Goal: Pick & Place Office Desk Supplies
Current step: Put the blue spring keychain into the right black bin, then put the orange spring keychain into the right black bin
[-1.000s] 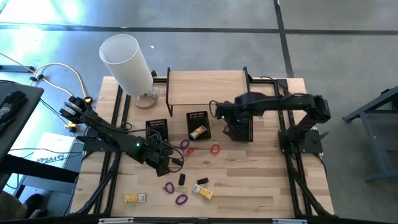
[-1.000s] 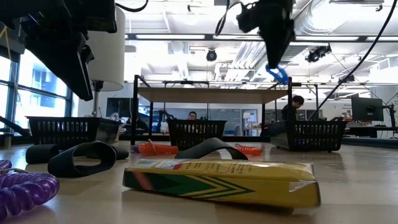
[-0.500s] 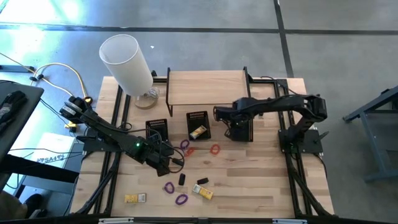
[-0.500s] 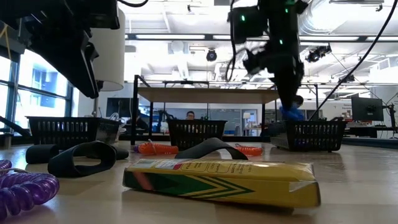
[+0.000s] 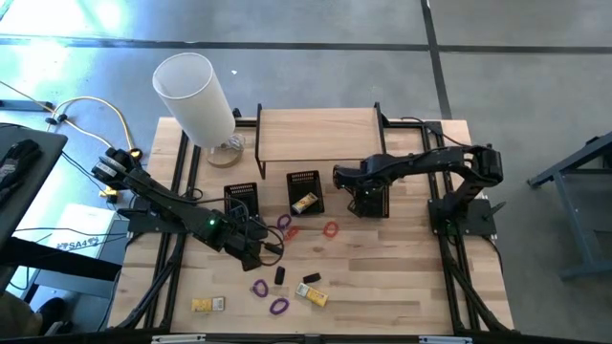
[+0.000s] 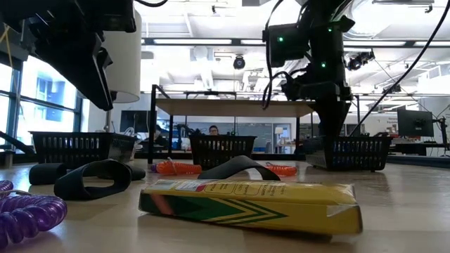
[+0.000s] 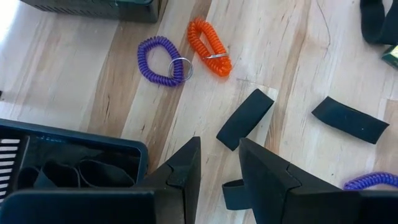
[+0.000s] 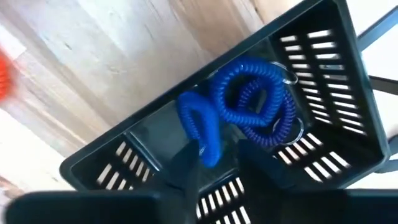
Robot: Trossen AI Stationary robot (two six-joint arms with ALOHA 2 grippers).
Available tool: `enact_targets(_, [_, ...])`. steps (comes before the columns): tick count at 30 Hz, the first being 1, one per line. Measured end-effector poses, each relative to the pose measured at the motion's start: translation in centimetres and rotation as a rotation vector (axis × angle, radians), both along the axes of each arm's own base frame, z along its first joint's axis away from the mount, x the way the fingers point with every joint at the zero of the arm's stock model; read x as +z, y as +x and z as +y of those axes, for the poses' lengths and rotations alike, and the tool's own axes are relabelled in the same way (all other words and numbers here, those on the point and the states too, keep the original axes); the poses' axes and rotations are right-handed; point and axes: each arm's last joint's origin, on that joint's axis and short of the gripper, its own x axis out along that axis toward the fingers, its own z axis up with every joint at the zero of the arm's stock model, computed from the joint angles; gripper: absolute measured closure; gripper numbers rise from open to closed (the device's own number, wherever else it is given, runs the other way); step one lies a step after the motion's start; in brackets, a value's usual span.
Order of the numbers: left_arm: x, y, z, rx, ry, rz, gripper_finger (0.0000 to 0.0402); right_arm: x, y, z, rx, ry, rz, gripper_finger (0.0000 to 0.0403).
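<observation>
**Blue coil going into the right basket**

Blue plastic coil [image 8: 252,102] is now lying on the floor of the right basket [image 8: 348,93], and the right hand [image 8: 214,163] is hanging just above it inside the rim. A second ago that hand was riding high over the tabletop [image 5: 402,277] with the blue coil pinched in shut fingers; it has since come down into the basket, and the fingers are parting. A loop of coil is sitting right at the fingertips [image 8: 186,165], so I cannot tell whether it is fully free yet. Judgement: this is the release, and one item is as good as placed.

Left hand [image 7: 217,165] is waiting low over the tabletop near the left basket [image 5: 242,198], unchanged from a second ago, fingers set a narrow gap apart with nothing between them. A black strip [image 7: 245,119] is lying just beyond its tips.

Still loose on the tabletop: a purple coil [image 7: 160,60] and an orange coil [image 7: 209,47] side by side, a second black strip [image 7: 350,119], and, toward the front edge, more purple coils [image 5: 260,288] and a yellow box [image 6: 246,205]. The middle basket [image 5: 304,180] is already holding a yellow item. Judgement: sorting is partway, with much left to pick.
</observation>
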Motion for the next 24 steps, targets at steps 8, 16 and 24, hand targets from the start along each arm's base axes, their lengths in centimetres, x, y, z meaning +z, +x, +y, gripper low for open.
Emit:
enact_targets(8, [0.0,0.1,0.0,-0.011,0.002,-0.005,0.0298,2.1,-0.9,0.4,0.024,0.001,-0.016,0.0237])
enact_targets(16, [0.0,0.0,0.0,-0.011,0.002,-0.005,0.0298,7.1,-1.6,3.2,0.078,0.168,-0.222,0.0237])
enact_targets(24, [0.0,0.0,0.0,-0.012,0.003,-0.004,0.0298,8.2,-0.2,8.3,0.420,0.246,-0.437,0.0235])
